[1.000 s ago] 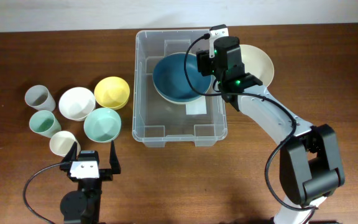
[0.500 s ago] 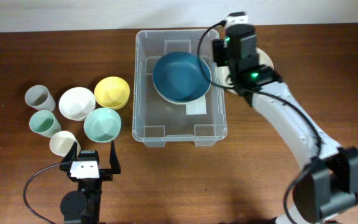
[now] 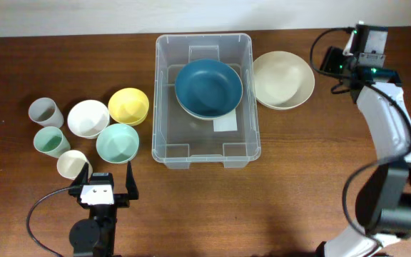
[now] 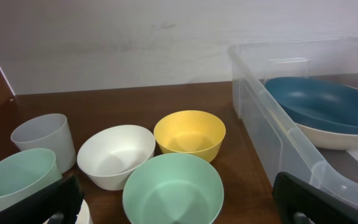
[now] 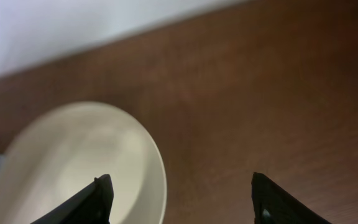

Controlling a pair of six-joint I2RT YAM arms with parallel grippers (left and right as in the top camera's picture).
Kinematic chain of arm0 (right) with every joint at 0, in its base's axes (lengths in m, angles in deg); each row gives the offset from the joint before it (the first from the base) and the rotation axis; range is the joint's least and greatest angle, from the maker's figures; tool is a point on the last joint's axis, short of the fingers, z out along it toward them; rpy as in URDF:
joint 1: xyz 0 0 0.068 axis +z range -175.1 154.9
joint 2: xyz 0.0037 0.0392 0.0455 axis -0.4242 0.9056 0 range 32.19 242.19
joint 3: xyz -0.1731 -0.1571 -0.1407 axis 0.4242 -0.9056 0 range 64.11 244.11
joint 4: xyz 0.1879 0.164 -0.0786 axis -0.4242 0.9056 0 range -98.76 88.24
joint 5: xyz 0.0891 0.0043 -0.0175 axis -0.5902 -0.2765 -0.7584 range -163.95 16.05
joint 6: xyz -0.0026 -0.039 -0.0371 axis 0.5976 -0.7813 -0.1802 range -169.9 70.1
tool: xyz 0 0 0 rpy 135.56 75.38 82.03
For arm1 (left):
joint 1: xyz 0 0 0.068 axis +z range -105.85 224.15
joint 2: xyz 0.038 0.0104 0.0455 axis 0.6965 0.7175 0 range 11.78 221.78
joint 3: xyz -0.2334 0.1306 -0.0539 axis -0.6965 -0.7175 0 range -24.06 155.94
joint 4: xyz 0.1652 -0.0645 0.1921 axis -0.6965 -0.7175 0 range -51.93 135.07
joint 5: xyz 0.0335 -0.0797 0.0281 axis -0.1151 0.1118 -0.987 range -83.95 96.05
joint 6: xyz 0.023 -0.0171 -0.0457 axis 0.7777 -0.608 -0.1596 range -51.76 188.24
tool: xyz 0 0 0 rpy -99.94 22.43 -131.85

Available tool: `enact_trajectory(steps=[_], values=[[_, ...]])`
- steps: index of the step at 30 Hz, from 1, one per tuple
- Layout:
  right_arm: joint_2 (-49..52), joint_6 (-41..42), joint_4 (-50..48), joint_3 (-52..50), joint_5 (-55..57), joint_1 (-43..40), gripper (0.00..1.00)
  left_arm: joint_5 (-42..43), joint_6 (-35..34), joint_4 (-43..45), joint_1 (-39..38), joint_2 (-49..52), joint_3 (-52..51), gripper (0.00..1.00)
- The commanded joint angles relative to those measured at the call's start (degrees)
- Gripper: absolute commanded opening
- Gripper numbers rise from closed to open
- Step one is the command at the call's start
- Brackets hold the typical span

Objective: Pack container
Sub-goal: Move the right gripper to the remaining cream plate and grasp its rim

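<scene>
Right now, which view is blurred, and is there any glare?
Right wrist view: blurred throughout, the cream bowl soft-edged. Left wrist view: sharp, the yellow bowl evenly lit. Overhead view: sharp, only faint sheen on the container rim.

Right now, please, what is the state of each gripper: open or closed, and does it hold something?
Left gripper: open, holding nothing.
Right gripper: open, holding nothing.

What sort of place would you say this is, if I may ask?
Probably a robot test bench rather than a kitchen: a wooden table against a plain white wall, with bowls and cups beside a clear container.
</scene>
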Motion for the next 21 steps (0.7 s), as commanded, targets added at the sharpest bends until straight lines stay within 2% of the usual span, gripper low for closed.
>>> enact_trajectory(steps=[1,6,9,11,13,17,21], values=[[6.05,0.79,0.33,0.28,-7.04,-0.44,0.66,0.46,0.92,0.13,-0.17,-0.44,-0.44,1.00],[13.92,-2.27,-1.49,0.28,-15.78,-0.04,0.67,0.44,0.92,0.13,-0.17,-0.44,-0.44,1.00],[16.61,-1.62,-1.70,0.28,-15.61,0.00,0.67,0.44,0.92,0.13,-0.17,-0.44,-0.44,0.99],[18.18,-1.60,-1.75,0.28,-15.45,-0.11,0.71,0.46,0.92,0.13,-0.17,-0.44,-0.44,1.00],[19.32,-1.64,-1.73,0.28,-15.30,-0.11,0.68,0.44,0.92,0.13,-0.17,-0.44,-0.44,1.00],[19.12,-1.64,-1.73,0.35,-15.30,-0.15,0.30,0.44,0.92,0.13,-0.17,-0.44,-0.44,0.99],[18.60,-1.64,-0.81,0.37,-15.30,-0.83,0.10,0.44,0.92,0.13,-0.17,-0.44,-0.44,1.00]])
